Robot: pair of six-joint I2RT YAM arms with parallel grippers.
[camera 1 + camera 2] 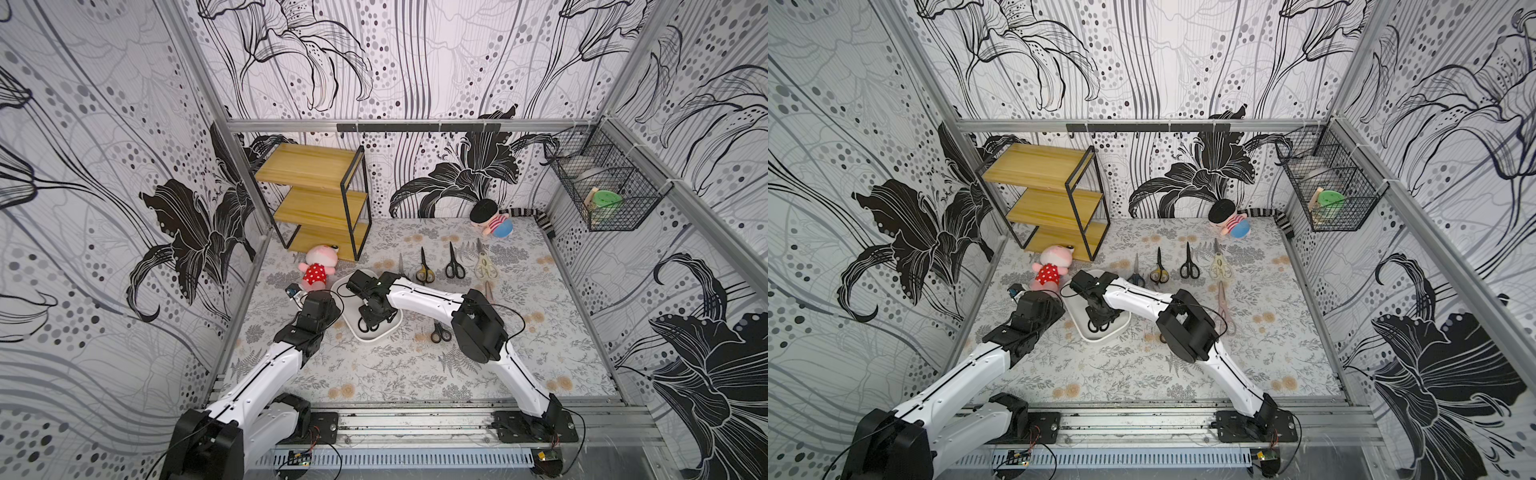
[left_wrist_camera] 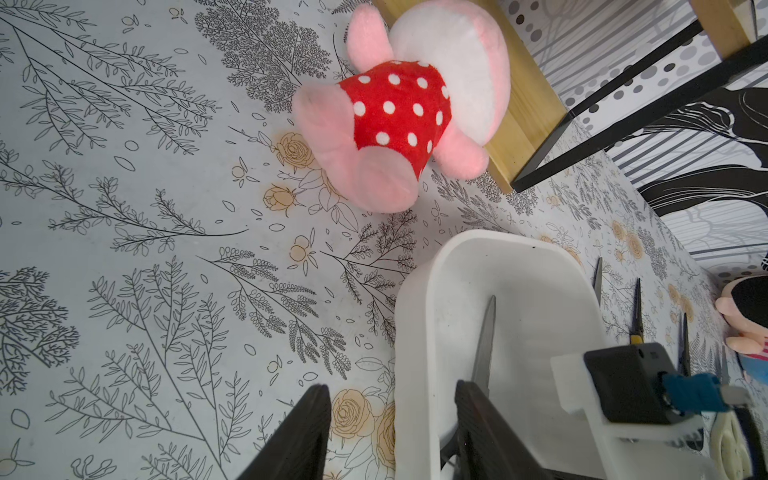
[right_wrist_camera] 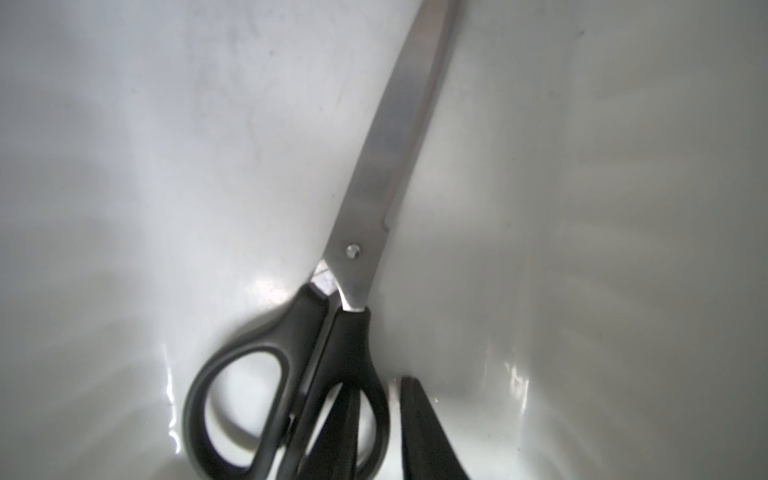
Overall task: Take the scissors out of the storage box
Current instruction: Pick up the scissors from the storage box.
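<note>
The white storage box (image 1: 390, 329) (image 1: 1077, 322) lies on the floral table, left of middle. One pair of black-handled scissors (image 3: 374, 187) (image 1: 368, 325) lies inside it. My right gripper (image 3: 380, 390) (image 1: 374, 319) reaches down into the box, with one finger through a handle ring and the other outside it, shut on that ring. My left gripper (image 2: 391, 386) stands open astride the box's left wall (image 2: 419, 332), one finger outside and one inside. Several more scissors lie on the table, among them a yellow-black pair (image 1: 424, 268), a black pair (image 1: 454, 266) and a cream pair (image 1: 484, 266).
A pink plush in a red dotted dress (image 1: 318, 268) lies just behind the box, beside a wooden shelf (image 1: 320, 199). Another doll (image 1: 492, 220) lies at the back. A black wire basket (image 1: 611, 191) hangs on the right wall. A small black pair (image 1: 439, 332) lies under the right arm.
</note>
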